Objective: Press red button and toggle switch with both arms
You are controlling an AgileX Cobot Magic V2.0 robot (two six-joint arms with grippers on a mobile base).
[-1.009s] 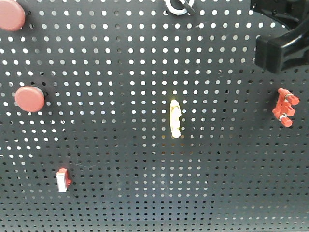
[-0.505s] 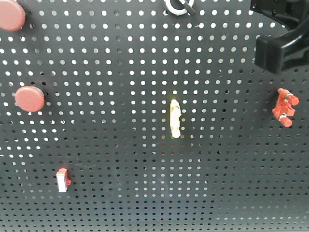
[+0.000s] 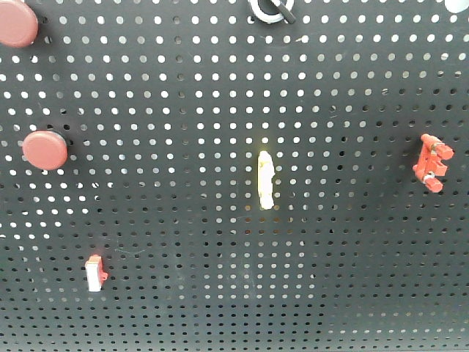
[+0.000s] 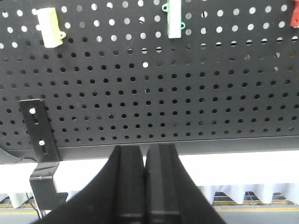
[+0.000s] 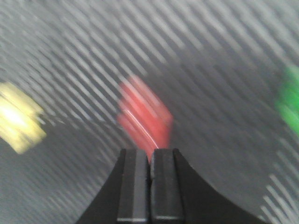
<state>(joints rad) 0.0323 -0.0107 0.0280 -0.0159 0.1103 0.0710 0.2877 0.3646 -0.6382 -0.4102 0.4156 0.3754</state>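
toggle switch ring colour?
White ring, black lever on the toggle switch; shows best in the exterior front-facing view, top edge.

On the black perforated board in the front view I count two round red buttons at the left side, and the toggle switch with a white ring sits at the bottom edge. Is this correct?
Not quite. The white-ringed toggle switch with its short black lever sits at the top edge of the black perforated board, not the bottom; the exterior front-facing view shows this. The two round red buttons are indeed at the left side.

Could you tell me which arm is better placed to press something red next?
Right, probably: the right gripper, shut, points at a blurred red part just ahead, while the left gripper, also shut, faces the pegboard at its bottom edge.
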